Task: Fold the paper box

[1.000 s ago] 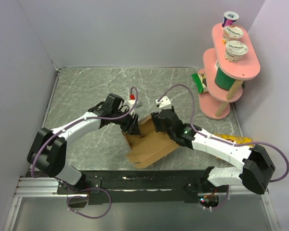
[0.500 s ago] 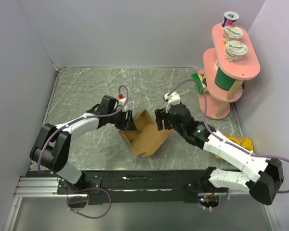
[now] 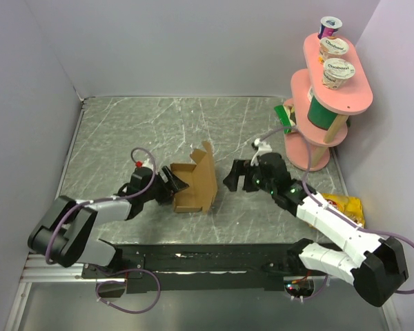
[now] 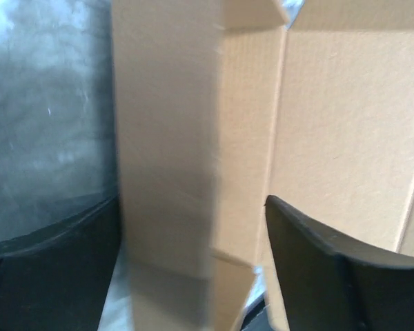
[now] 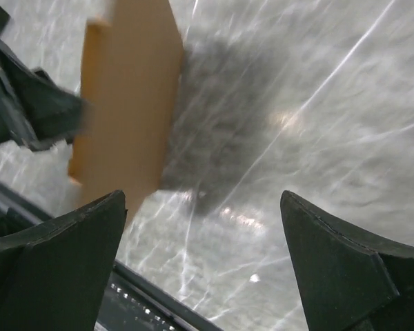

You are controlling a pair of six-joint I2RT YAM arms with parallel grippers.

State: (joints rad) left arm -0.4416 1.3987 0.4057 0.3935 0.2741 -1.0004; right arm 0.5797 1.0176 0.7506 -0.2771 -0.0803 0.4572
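While the bench carries the half-folded paper box toward the middle of its front edge, nothing clamps it.
Left claw straddles one wall, jaws parted; right claw gapes empty just beside; a nudge might collapse the folds.

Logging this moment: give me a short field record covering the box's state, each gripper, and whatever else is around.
box: paper box, brown, partly folded, some panels upright, resting on the table
left gripper: left gripper at the box's left side, fingers either side of a cardboard panel; grip cannot be told
right gripper: right gripper open, nothing between its fingers, apart from the box's right side
other items: pink stand with yogurt cups at far right; yellow packet beside the right arm
task status: folding unfinished
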